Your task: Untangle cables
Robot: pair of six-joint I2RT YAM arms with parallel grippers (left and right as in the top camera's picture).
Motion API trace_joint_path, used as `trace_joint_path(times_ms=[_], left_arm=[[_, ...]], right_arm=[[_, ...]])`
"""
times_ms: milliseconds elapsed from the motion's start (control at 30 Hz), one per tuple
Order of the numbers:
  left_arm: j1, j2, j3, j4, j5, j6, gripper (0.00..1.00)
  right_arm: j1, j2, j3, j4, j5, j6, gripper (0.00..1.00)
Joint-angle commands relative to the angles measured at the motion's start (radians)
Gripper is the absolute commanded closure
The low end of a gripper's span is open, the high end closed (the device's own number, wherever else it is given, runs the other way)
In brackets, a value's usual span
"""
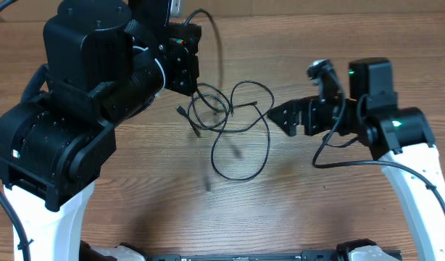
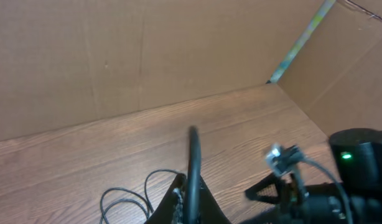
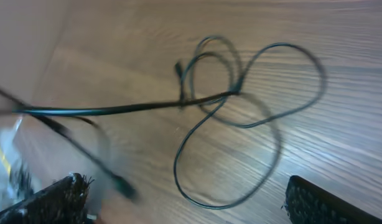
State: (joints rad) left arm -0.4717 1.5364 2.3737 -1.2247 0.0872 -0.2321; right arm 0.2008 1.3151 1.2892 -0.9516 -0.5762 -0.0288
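The cables lie as thin black loops tangled on the wooden table, between the two arms. My left gripper sits at the tangle's upper left. In the left wrist view it is shut on one black cable strand that stands up between the fingers, with loose loops lying to the left. My right gripper hovers just right of the tangle. In the right wrist view it is open, with the loops, a taut strand and a blurred plug ahead of it.
Cardboard walls close off the back and right side of the table. The right arm appears at the lower right of the left wrist view. Each arm trails its own thicker black cable.
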Motion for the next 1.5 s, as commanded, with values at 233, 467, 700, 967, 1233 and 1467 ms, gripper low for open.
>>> trace_joint_path(times_ms=[233,467,700,967,1233,1467], left_arm=[[0.0,-0.002,-0.002,0.01,0.023,0.019,0.96],[0.0,0.0,-0.002,0.016,0.041,0.019,0.96],[0.0,0.012,-0.003,0.05,0.085,0.019,0.96],[-0.008,0.181,-0.003,0.051,0.187,-0.147,0.96],[-0.008,0.359,-0.003,0.055,0.228,-0.297,0.96],[-0.009,0.377,-0.002,0.091,0.417,-0.346,0.96]], right_arm=[[0.177,0.135,-0.009,0.122,0.079,-0.126,0.0],[0.211,0.165,-0.008,0.133,0.082,-0.076,0.0],[0.208,0.15,0.024,0.106,0.257,-0.048,0.0],[0.208,0.082,0.112,-0.034,0.349,0.048,0.0],[0.208,0.067,0.112,-0.186,0.211,-0.162,0.0],[0.208,0.067,0.112,-0.086,0.192,-0.159,0.0]])
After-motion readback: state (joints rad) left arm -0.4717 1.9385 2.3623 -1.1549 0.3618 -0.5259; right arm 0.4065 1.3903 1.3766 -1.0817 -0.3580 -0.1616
